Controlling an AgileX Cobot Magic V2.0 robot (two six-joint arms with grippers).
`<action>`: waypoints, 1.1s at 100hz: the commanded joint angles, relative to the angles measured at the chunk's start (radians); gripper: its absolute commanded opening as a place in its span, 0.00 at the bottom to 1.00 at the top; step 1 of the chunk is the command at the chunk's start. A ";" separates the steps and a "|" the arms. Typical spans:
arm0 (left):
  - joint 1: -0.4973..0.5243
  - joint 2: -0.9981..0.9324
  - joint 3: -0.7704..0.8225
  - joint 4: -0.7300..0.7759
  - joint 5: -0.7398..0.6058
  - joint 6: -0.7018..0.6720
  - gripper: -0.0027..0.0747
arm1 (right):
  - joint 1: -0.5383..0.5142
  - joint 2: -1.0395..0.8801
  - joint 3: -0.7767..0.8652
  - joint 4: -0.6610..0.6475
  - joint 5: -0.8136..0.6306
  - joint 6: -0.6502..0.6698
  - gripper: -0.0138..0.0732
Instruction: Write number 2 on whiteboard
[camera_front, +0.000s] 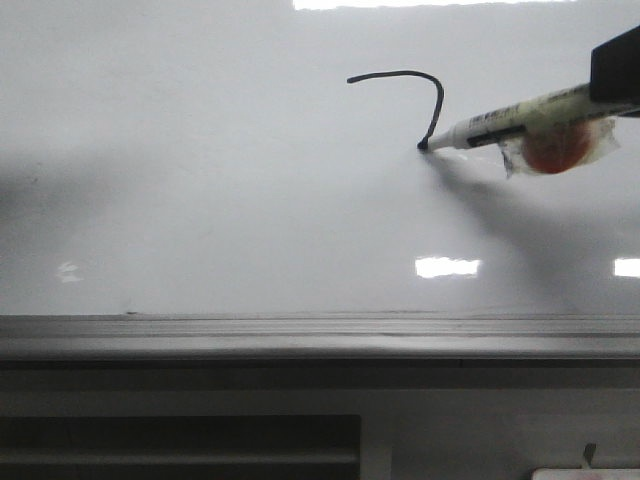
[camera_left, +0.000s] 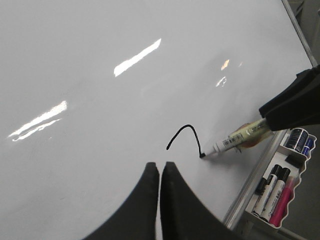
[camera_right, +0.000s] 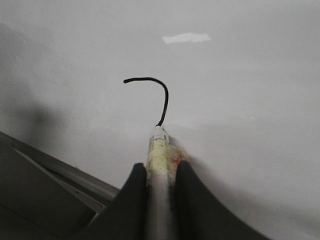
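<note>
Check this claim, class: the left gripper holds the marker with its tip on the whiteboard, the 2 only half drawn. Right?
Wrong arm. The right gripper holds the marker, as the right wrist view shows; the left gripper is shut and empty. The tip touches the whiteboard, and the number 2 is unfinished.

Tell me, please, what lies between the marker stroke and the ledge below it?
Only bare whiteboard, seen in the front view: nothing sits between the number 2 stroke and the ledge.

Whiteboard (camera_front: 200, 200) bare around stroke (camera_front: 405, 85); ledge (camera_front: 300, 335) borders below.

Front faces whiteboard (camera_front: 200, 180) close; both wrist views share stroke (camera_left: 186, 134).
</note>
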 joint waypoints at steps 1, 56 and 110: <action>0.000 -0.012 -0.027 -0.020 -0.078 -0.010 0.01 | -0.009 0.049 -0.021 0.008 -0.011 -0.009 0.11; 0.000 -0.012 -0.027 -0.020 -0.078 -0.010 0.01 | -0.009 0.061 -0.018 0.024 0.006 -0.017 0.11; 0.000 -0.012 -0.027 -0.020 -0.078 -0.010 0.01 | -0.009 -0.062 0.084 0.011 -0.054 0.068 0.11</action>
